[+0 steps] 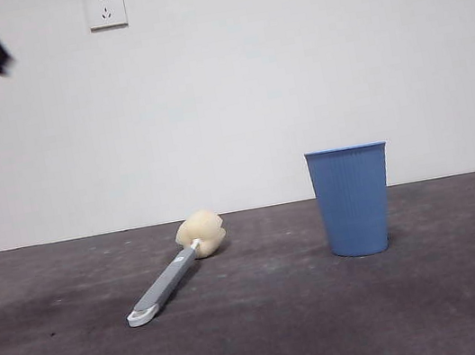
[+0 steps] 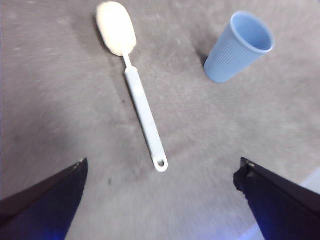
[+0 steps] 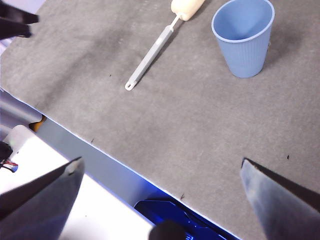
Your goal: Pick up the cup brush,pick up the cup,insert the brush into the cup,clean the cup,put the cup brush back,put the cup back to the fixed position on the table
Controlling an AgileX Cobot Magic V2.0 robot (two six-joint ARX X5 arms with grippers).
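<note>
Both my grippers hung wide and empty above the table [image 1: 273,335].

From the front, the cup [image 1: 353,200] stood upright, the cup brush [image 1: 179,265] lying well apart from it. My left gripper [image 2: 160,200], jaws spread, looked down on the brush handle's looped tip. My right gripper [image 3: 160,195], equally spread, showed the table's near edge, well short of the cup.

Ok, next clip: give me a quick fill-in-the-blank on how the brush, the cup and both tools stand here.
1. The cup brush lies flat on the ____.
2. The blue cup stands ____, mouth up.
3. The brush's sponge head is ____ from the cup.
4. The left tool and right tool hold ____.

Missing words: table; upright; apart; nothing
</note>
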